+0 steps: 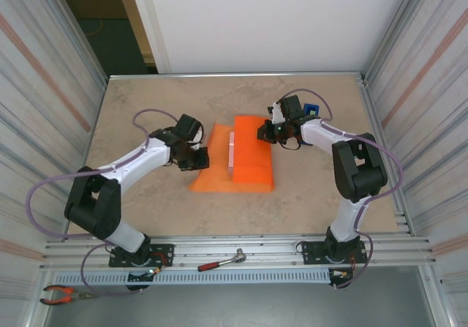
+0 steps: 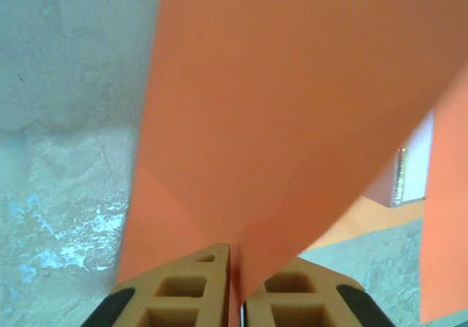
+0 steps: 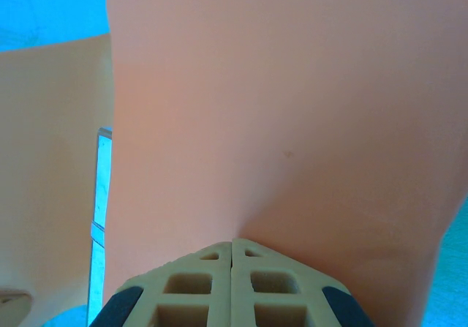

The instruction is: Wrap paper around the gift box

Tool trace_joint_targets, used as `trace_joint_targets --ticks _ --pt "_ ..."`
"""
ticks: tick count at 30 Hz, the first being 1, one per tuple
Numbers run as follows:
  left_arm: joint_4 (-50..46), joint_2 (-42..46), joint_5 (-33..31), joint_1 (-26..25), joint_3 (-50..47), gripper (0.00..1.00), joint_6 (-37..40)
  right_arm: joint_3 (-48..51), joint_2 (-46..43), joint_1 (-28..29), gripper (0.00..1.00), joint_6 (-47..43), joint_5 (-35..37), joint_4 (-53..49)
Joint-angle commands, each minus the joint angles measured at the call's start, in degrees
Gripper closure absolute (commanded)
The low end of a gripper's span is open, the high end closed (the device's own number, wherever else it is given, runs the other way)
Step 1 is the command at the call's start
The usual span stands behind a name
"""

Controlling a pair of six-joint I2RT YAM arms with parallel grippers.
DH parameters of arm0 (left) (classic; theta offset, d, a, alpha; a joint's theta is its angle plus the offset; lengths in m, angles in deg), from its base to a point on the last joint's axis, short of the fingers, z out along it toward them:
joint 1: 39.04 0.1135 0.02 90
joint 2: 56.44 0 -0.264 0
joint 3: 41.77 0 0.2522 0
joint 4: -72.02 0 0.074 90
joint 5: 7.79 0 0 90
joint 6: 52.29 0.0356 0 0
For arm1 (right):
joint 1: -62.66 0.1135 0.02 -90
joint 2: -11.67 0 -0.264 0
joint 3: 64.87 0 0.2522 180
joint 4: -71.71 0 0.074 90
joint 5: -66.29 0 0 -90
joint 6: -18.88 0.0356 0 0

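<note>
The left gripper (image 2: 235,270) is pinching the paper (image 1: 252,162): in the left wrist view its two tan fingers (image 2: 183,287) are standing almost together with the orange edge running down into the thin slit between them, and the sheet is rising from there as a broad lifted flap. The right gripper (image 3: 232,248) is holding down the opposite flap, its fingertips (image 3: 208,261) pressing flush against each other where the sheet is curving up and away from them. From above, the two arms are reaching in from either side toward the middle of the table (image 1: 146,107), the left gripper sitting at an outer edge of the orange sheet and holding its flap raised, the right one holding its flap down over the box. Between the two flaps the gift box (image 1: 232,151) is showing as a narrow pale strip, lying on the paper near the table's centre with orange covering it on the right side; the right flap is draping over most of it. A small blue tape dispenser (image 1: 311,110) is sitting just behind the right wrist. On the metal rail at the near edge, a red-handled tool (image 1: 219,262) is lying between the arm bases, and orange-handled pliers (image 1: 64,294) are lying at the lower left corner.
</note>
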Motion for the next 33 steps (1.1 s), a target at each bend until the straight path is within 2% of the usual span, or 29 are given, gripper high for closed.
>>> trace_joint_targets --ticks 1,5,11,24,33 --pt "-0.7 2.5 4.5 0.4 1.6 0.91 1.5 2.6 2.8 1.1 1.0 -0.3 3.0 -5.5" --pt "2.1 1.7 12.2 0.2 3.0 1.0 -0.2 2.7 2.8 1.1 1.0 -0.3 3.0 -5.6" --pt "8.2 -0.4 18.5 -2.0 5.4 1.0 -4.1 2.9 2.8 1.2 1.0 -0.2 3.0 -5.4" --pt "14.2 -12.3 24.4 -8.8 16.9 1.0 -11.4 2.7 3.4 1.7 1.0 0.0 2.8 -5.0" --pt "23.1 -19.4 24.5 -11.5 16.6 1.0 -17.1 2.9 3.6 1.8 1.0 0.0 2.9 -4.9"
